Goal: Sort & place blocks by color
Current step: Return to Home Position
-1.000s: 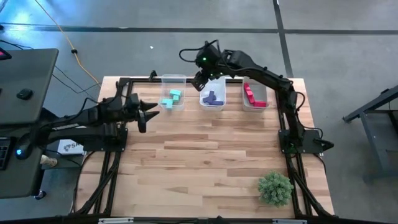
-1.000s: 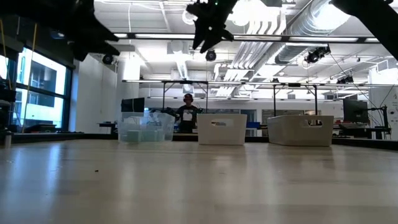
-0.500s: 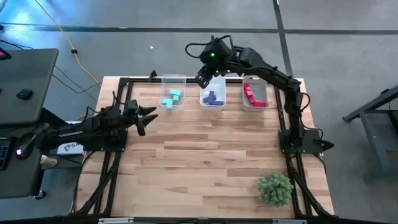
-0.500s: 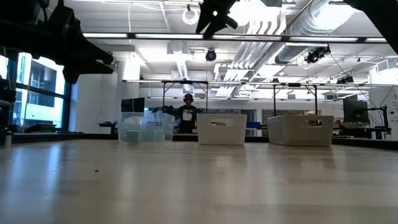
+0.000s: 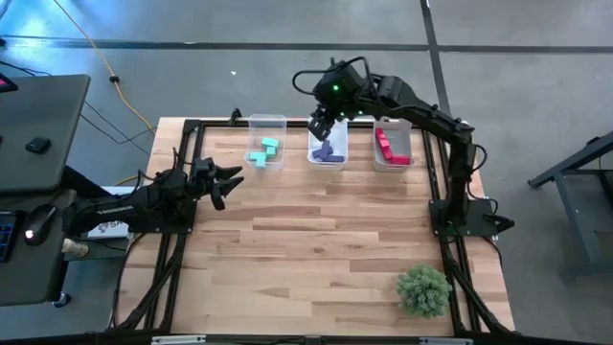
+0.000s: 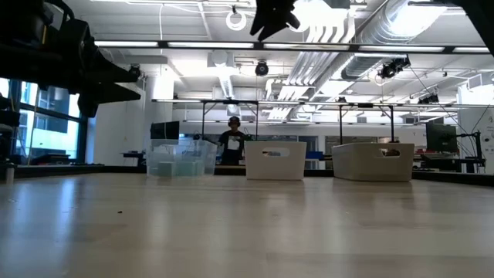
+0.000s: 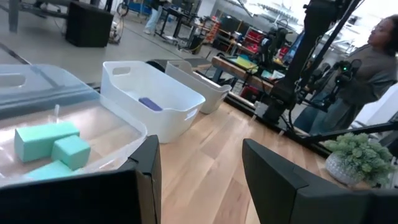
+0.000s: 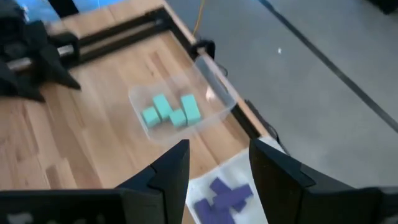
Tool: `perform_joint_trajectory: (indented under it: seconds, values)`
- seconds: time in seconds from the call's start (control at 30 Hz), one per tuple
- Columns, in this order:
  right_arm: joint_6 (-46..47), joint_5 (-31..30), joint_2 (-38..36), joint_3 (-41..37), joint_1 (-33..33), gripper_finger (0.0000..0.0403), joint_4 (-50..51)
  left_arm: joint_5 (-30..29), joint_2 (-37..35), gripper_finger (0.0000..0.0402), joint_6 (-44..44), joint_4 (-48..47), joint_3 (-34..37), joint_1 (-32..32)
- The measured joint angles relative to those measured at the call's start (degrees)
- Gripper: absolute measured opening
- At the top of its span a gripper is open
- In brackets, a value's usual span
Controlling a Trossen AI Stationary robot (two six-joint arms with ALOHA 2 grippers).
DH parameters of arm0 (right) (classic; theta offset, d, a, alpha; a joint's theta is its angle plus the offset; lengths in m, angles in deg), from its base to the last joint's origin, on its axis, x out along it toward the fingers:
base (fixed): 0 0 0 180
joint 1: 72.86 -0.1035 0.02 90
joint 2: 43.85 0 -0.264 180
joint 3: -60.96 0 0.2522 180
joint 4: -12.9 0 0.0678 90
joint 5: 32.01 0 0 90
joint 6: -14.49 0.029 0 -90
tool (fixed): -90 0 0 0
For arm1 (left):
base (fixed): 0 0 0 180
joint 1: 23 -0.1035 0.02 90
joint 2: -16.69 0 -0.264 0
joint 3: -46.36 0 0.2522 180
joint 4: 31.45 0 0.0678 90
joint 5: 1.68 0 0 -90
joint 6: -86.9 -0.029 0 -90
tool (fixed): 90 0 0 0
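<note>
One clear bin and two white bins stand in a row along the table's far edge. Teal blocks (image 5: 266, 150) lie on the floor of the left bin, purple blocks (image 5: 329, 150) in the middle bin, red blocks (image 5: 387, 145) in the right bin. My right gripper (image 5: 321, 126) hovers open above the purple bin; its wrist view shows the purple blocks (image 8: 221, 195) below the fingers and the teal blocks (image 8: 171, 111) beyond. My left gripper (image 5: 231, 177) is open and empty, left of the teal bin, with the teal blocks (image 7: 52, 147) close ahead.
A fuzzy green plant ball (image 5: 423, 289) sits near the table's near right corner. The black frame rails (image 5: 182, 144) run along the table's left and right sides. Bare wood (image 5: 316, 240) spreads in the middle. A person (image 7: 367, 68) stands beyond the table.
My left arm has lowered a little, staying left of the teal bin. My right gripper has risen and shifted a little toward the table's right, staying over the purple bin. The blocks have stayed in their bins.
</note>
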Motion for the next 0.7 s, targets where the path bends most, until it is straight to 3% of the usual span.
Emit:
perform_joint_trajectory:
  seconds: [0.2, 0.43, 0.7]
  values:
    - [0.10, -0.02, -7.93, -13.59, 0.02, 0.0156, -4.63, 0.40, 0.15, 0.0142, -3.72, 0.44, 0.02, 0.00]
    - [1.79, 1.46, -25.19, -37.64, 0.00, 0.0156, -20.18, 0.40, 0.26, 0.0142, -4.19, 0.37, 0.02, -0.04]
    - [3.46, 2.61, -43.19, -56.56, -0.20, 0.0156, -26.94, 0.42, 0.26, 0.0142, -4.19, 0.33, 0.02, -0.09]
